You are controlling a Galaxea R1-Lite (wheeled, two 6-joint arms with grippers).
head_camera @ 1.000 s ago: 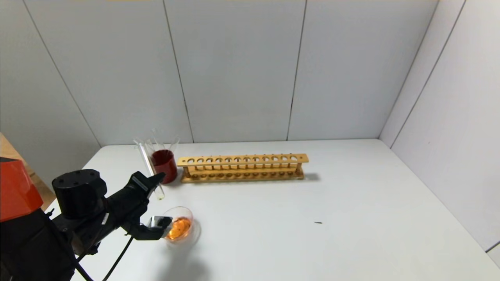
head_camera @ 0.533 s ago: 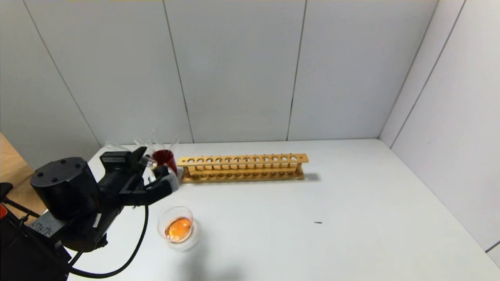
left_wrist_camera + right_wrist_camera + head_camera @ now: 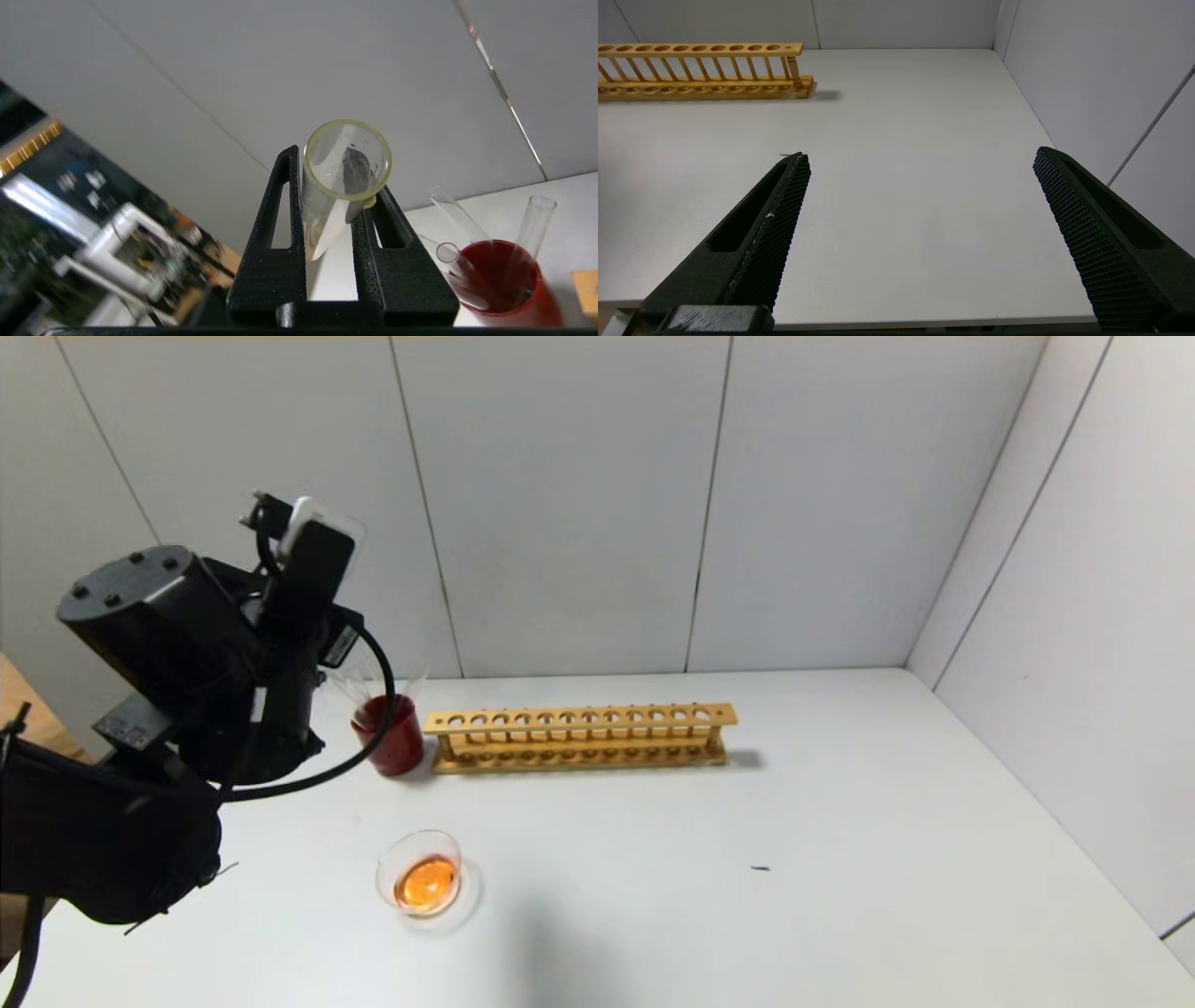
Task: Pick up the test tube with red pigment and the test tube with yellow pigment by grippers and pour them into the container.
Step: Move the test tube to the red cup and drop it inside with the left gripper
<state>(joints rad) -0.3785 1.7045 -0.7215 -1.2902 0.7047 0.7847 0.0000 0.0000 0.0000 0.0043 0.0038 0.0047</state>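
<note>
Left gripper (image 3: 327, 196) rose to frame upper left, jaws clamping emptied yellow tube (image 3: 338, 182) (container (image 3: 425, 877) orange); right gripper (image 3: 920, 196) open.

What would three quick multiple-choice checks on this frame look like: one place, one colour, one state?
1. Where does the red cup stand?
A. At the rack's left end
B. At the rack's right end
C. Inside the dish

2. What colour is the liquid in the glass dish?
A. Blue
B. Green
C. Orange

3. What is the left claw doing?
A. Open, holding nothing
B. Shut on a clear tube
C. Shut on the cup

Answers:
1 A: the red cup sits just off the left end of the wooden rack.
2 C: the liquid pooled in the dish is orange.
3 B: the left claw, raised above the table near the cup, clamps a clear tube.

The right claw is idle and open over bare table.
</note>
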